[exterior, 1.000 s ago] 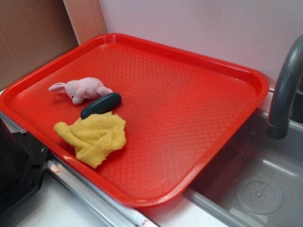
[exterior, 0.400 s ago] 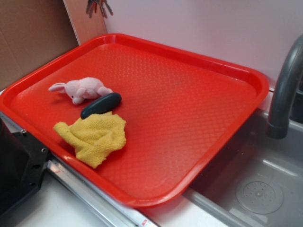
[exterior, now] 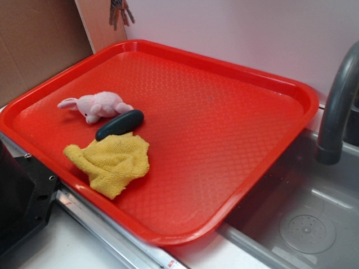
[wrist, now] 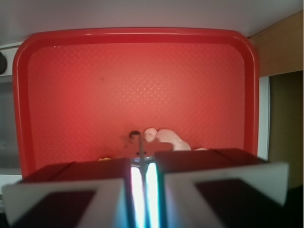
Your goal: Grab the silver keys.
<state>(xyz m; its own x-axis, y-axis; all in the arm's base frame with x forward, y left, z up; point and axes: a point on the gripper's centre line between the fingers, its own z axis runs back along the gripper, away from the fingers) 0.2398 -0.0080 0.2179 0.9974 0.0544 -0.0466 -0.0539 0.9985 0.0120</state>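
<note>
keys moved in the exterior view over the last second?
Yes. The silver keys came into view at the top edge and now hang lower above the tray corner.

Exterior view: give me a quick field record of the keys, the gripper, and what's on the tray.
keys: silver keys hanging in the air above the tray's far left corner
gripper: gripper with jaws nearly together, keys dangling between them
tray: red tray, beside a sink
on tray: pink plush toy, dark oblong object, yellow cloth, clustered on the left side
</note>
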